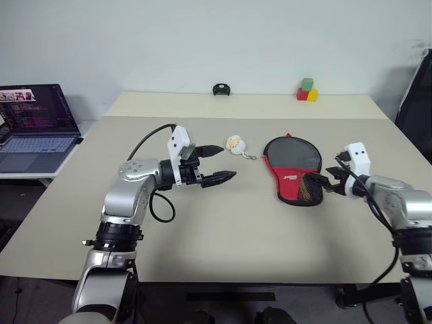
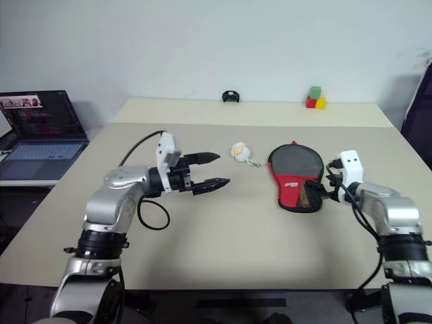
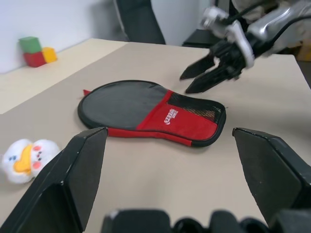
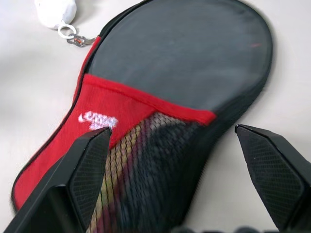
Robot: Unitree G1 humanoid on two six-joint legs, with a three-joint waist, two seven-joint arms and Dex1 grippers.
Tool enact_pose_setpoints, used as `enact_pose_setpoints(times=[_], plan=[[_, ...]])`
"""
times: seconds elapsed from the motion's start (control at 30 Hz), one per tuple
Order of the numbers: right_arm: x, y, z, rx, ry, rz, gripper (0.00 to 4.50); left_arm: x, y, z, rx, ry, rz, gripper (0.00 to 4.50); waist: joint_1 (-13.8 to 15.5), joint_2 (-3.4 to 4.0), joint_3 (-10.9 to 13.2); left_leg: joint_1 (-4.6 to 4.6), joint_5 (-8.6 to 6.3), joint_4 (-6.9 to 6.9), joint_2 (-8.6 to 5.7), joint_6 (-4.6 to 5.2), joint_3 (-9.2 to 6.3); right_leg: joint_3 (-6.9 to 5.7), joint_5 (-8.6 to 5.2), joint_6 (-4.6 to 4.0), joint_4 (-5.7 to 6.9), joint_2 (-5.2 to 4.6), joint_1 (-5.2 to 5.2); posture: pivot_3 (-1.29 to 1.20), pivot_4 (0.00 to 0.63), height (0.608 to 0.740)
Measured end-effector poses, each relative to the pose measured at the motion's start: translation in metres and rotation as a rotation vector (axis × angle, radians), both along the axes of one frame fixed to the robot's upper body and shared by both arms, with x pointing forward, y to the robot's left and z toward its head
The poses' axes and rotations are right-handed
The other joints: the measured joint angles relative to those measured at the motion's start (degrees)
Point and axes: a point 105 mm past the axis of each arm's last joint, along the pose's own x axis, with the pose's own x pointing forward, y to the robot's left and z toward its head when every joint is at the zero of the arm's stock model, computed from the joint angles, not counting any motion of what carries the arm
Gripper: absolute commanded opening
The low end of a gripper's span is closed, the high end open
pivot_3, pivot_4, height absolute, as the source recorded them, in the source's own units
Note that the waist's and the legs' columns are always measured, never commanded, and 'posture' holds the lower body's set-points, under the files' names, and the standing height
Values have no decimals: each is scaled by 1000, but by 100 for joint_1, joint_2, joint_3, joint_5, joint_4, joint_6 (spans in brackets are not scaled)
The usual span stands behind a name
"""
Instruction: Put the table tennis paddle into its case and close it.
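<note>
The case (image 1: 291,165) lies flat on the tan table, red panel and mesh side up, its round end toward the far side. Through the mesh I see the striped handle of the table tennis paddle (image 4: 127,158) inside it; the paddle's face is covered. A small white-yellow charm (image 1: 234,143) hangs off the case by a chain. My right gripper (image 1: 320,182) is open just at the case's narrow end, right of it, its fingers (image 4: 85,165) straddling the case's right edge. Left of the charm, my left gripper (image 1: 227,162) is open and empty, pointing toward the case.
A laptop (image 1: 34,125) sits on a side table at the left. Coloured blocks (image 1: 307,90) and a small black object (image 1: 221,89) stand at the far edge of the table. A dark chair (image 1: 415,101) is at the right.
</note>
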Motion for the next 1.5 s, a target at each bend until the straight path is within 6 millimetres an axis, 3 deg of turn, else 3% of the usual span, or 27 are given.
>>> enact_pose_setpoints(times=[0.4,0.87,0.97,1.37,1.5], plan=[[24,-18,-20,-17,46,-69,4474,-1,6,4,1,2,48,4500,-41,0,0,3,1,1,1,-2,7,5,0,0,7,0,-3,0,150,740],[34,3,-26,21,69,-14,4474,-2,1,1,19,8,35,4500,-137,0,-1,17,2,2,4,-4,15,11,0,-1,28,2,-2,0,150,740],[36,10,-28,12,69,6,3859,-2,3,1,25,7,39,4500,-186,0,-1,21,3,2,5,-5,15,13,0,-1,35,3,-2,0,150,740],[38,35,-32,25,76,72,51,-4,15,-11,60,36,60,4500,-216,-2,-4,43,5,2,8,-9,18,17,8,-13,46,5,7,0,150,740],[36,41,-30,27,77,91,11,-10,25,-20,103,61,61,4500,-244,0,-5,45,5,-2,13,-10,17,19,9,-15,46,9,5,0,150,740]])
